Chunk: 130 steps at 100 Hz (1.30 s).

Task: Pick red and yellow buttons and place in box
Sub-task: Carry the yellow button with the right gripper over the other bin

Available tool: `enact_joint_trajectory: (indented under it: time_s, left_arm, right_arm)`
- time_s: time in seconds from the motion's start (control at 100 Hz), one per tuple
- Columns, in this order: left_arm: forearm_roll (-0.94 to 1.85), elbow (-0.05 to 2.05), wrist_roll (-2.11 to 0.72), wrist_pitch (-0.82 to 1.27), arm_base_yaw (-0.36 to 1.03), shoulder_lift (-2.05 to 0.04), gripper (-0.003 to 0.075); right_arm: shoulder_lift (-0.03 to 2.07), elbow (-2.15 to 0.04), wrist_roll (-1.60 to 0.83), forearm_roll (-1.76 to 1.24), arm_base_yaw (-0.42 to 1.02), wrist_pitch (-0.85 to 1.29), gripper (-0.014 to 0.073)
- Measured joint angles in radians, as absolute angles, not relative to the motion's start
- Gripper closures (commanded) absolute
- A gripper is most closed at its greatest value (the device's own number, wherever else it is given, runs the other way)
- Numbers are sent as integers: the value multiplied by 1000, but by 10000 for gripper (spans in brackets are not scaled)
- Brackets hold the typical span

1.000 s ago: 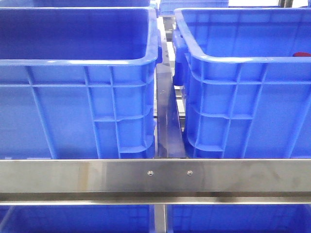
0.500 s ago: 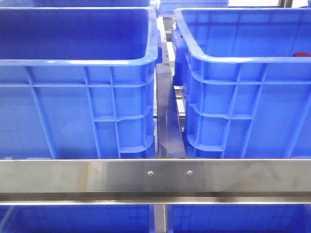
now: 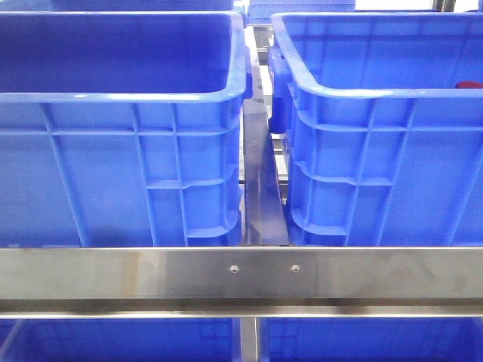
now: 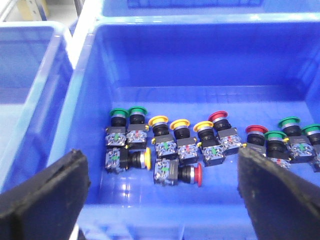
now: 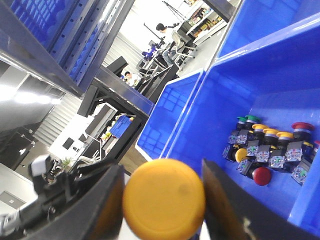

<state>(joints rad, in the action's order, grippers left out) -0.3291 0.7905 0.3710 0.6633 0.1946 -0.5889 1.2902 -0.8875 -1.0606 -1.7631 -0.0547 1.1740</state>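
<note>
Buttons lie in a loose row on the crate [image 4: 200, 65] floor: green, yellow and red caps on black bodies, with one yellow button [image 4: 145, 158] and one red button [image 4: 198, 174] tipped on their sides nearest the left gripper [image 4: 162, 195], whose fingers [image 4: 42, 200] stand spread wide above the crate. Away from the crate, the right gripper [image 5: 162, 202] pinches a yellow cap [image 5: 164, 204] between its fingers. Two crates, one [image 3: 113, 151] left and one [image 3: 377, 151] right, sit behind a steel rail [image 3: 241, 275].

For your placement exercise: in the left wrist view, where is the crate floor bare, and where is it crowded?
Bare: the blue crate floor between its far wall and the row of buttons, and the near strip by the left gripper. Crowded: the row across the middle.
</note>
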Motion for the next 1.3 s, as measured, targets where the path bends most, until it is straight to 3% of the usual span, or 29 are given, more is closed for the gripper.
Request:
enact_joint_trajectory:
  time_s: [0.09,0.18,0.47,0.68,1.01,1.3]
  left_arm:
    - [-329,741,371,663,195,-498,162]
    - [-329,701,371,663,195,-417,235]
    - [-331,667,373,663,195,-302,740]
    - [-331,667,373,663,195,-302,739]
    - [-331,665,374,663,195,-302,739]
    - [-331,665,376,663,195,-302,739]
  right_arm:
    - [1290,-888,-1061,-1763,-55,1174,531]
    - [1290,-888,-1063,-1763,-55,1174,531]
    - [1290,-888,-1134,-1763,-55,1071,531]
    - [1290,-888,-1283,-1763,-55,840,531]
    - [1318,-894,-1709,-1789,-55,346,531]
    - [1517,-1009,-1816,-1801,-57,299,531]
